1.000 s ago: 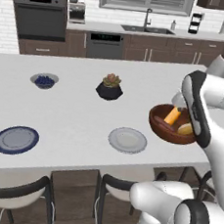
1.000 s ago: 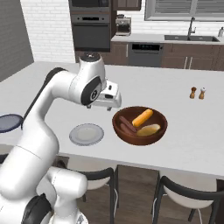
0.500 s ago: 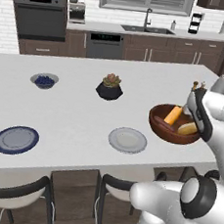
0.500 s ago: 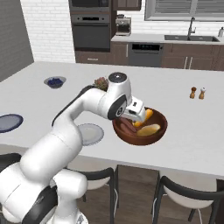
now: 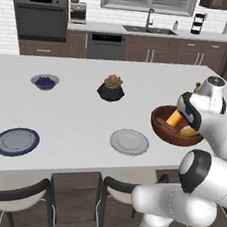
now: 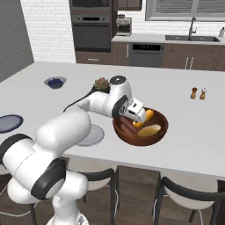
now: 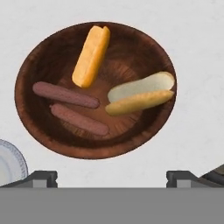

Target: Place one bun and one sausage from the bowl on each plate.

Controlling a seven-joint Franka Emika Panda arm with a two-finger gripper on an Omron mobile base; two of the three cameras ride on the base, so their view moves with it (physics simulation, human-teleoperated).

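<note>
White island countertop (image 5: 79,121) carried the dark wooden bowl (image 7: 39,65), its two buns (image 7: 90,55) at twelve and three o'clock, two sausages (image 7: 65,95) at eight. Above it hung the gripper (image 7: 111,176), spread wide, empty, touching nothing.

Bright, even, rendered light falls from above with no harsh glare. The white table (image 5: 74,121) looks flat and pale, and things on it cast only faint, soft shadows. Inside the bowl (image 7: 43,57) the wall darkens toward the rim and the buns (image 7: 91,54) show a mild sheen. Edges look slightly soft and coarse, without bending at the borders
</note>
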